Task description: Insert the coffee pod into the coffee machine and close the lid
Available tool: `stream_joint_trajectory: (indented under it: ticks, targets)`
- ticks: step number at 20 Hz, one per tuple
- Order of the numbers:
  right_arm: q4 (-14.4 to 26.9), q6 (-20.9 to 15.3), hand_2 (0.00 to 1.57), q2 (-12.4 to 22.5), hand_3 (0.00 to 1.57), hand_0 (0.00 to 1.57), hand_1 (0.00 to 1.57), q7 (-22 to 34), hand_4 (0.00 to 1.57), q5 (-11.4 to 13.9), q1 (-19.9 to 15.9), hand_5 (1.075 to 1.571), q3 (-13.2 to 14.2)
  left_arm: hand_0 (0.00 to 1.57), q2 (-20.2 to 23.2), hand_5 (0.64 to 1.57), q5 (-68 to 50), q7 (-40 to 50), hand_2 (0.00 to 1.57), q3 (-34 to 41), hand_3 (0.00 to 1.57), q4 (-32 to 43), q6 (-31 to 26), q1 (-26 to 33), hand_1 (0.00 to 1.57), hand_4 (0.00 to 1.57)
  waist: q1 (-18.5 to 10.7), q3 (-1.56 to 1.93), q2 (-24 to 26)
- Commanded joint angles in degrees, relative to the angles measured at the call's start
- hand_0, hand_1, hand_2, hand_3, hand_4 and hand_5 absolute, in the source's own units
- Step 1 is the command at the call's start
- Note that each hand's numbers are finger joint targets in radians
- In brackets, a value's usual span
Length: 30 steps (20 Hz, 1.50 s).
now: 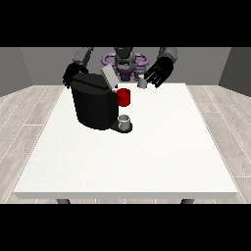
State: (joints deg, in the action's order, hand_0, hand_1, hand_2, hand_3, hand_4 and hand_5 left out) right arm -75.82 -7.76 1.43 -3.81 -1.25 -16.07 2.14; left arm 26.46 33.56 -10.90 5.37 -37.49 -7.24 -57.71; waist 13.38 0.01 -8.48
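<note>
A black coffee machine (pixel 93 105) stands on the white table (pixel 127 157), left of centre. Its grey lid (pixel 109 76) is tilted up and open. A small grey cup (pixel 125 120) sits on the machine's base at the front. Beside the machine's head is a red cylinder (pixel 124 97). A small grey coffee pod (pixel 142 82) rests on the table near the far edge. The hand at the view's right (pixel 158 72) hovers just beside the pod with its fingers spread open. The hand at the view's left (pixel 71 74) is behind the machine, partly hidden.
The robot's torso (pixel 124 61) is behind the table's far edge. A wide stretch of bare tabletop lies in front of and to the right of the machine. Wooden floor surrounds the table.
</note>
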Motion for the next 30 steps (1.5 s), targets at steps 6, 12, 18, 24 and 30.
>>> stream_joint_trajectory:
  ticks: [6, 12, 18, 24, 30]
  targets:
    - [-1.5, -1.5, 0.0, 0.2, 0.0, 0.0, 0.0, 1.9, 0.52, 1.9, -2.9, 1.571, -1.2, 1.26, 1.0, 1.571, 0.1, 3.8, 1.32, 1.6, 1.25, 0.5, -1.7, -8.0, 1.26, 0.52, 2.9, 0.0, -3.2]
    - [-1.2, 0.2, 0.0, 1.7, 0.0, 0.0, 0.0, -0.3, 0.52, -0.1, -1.5, 1.571, 1.2, 1.26, 0.1, 1.571, 1.8, 4.5, 1.3, 0.8, 1.24, 0.5, 0.0, -7.1, 1.26, 0.49, 3.1, 0.0, -3.3]
    - [-2.7, -2.0, 0.0, -1.0, 0.0, 0.0, 0.0, -0.1, 0.53, 0.4, -2.9, 1.571, -0.2, 1.29, 1.1, 1.571, 1.9, 2.3, 1.32, 1.3, 1.22, 1.7, -1.0, -8.3, 1.29, 0.5, 3.1, 0.0, -6.3]
    - [-0.1, -2.3, 0.0, -0.8, 0.0, 0.0, 0.0, -2.1, 0.5, 0.1, -3.1, 1.571, 1.2, 1.23, -2.1, 1.571, 2.5, 6.1, 1.28, 0.4, 1.21, 0.6, -1.2, -10.7, 1.23, 0.51, 2.0, 0.03, -5.0]
    - [-3.5, -1.7, 0.0, -0.2, 0.0, 0.0, 0.0, 0.7, 0.48, 0.4, -2.3, 1.571, -0.4, 1.18, -1.9, 1.571, 3.1, 5.7, 1.26, 1.1, 1.19, 2.6, -0.1, -10.4, 1.18, 0.5, 4.6, 0.0, -5.8]
